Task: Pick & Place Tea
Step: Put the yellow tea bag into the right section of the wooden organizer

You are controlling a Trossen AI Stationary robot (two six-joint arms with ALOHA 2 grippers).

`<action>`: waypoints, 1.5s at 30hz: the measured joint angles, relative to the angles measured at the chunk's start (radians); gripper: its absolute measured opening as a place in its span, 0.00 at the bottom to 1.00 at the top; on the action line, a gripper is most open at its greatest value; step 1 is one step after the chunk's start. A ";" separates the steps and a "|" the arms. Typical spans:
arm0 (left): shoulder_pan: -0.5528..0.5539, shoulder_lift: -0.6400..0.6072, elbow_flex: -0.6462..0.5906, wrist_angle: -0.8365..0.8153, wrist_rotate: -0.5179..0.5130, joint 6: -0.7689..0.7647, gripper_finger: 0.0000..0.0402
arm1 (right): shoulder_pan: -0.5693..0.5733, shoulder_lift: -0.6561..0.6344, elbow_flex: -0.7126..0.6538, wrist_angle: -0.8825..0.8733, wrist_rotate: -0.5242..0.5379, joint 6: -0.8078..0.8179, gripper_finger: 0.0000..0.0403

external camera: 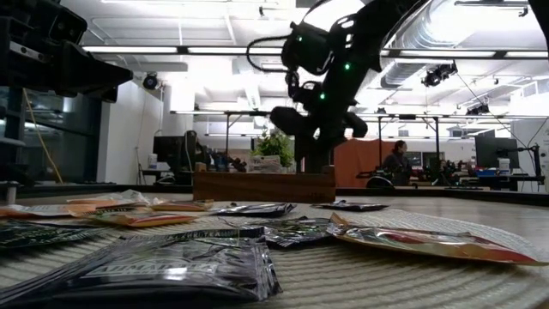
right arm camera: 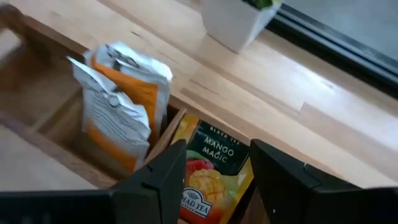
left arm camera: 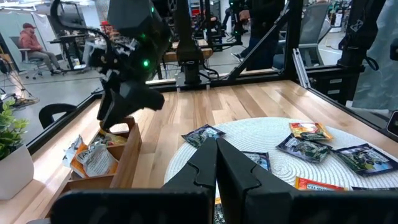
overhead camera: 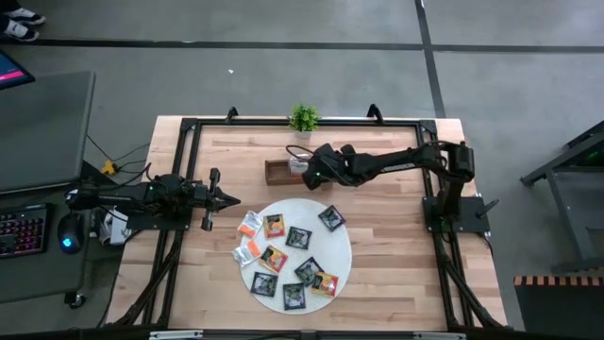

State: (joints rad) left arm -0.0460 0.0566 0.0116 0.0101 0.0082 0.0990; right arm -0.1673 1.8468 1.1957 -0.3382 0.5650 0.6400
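Your right gripper [right arm camera: 214, 180] had its jaws opening around a yellow mango sachet [right arm camera: 214, 171], fingers on either side, sachet standing on edge with its long axis running down into the tray. It hung over the wooden tray [overhead camera: 278, 171], which sat at about 12 o'clock from the round mat [overhead camera: 335, 269]. The one thing the next move turned on: the sachet sat just past the divider [right arm camera: 163, 134], on the side away from the compartment that already held white-and-orange sachets [right arm camera: 121, 106]. It looked part-way into its own compartment, so my read is you had already let go and only had to move away.

Your left gripper [left arm camera: 216, 163] waited at 9 o'clock of the mat, jaws pressed together on nothing, pointing across the table. It was nearer the loose pile; the right arm was nearer the tray.

The rest of the tea [overhead camera: 294, 260] lay flat on the mat, black and orange mixed, with a couple spilling off its 9 o'clock edge. A small potted plant [overhead camera: 303, 120] stood just beyond the tray.

Hidden: the sachet's bottom edge and the compartment floor under it, so I couldn't tell whether it touched down. From the top view the arm covered only the right part of the tray. Low view gave only silhouettes of the gripper.
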 joint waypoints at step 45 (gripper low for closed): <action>0.000 0.000 0.000 0.000 0.000 0.000 0.00 | 0.600 -0.120 -0.001 -0.232 -0.693 0.288 0.44</action>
State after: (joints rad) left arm -0.0459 0.0570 0.0116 0.0098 0.0082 0.0993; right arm 0.4324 1.7267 1.1946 -0.5706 -0.1278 0.9280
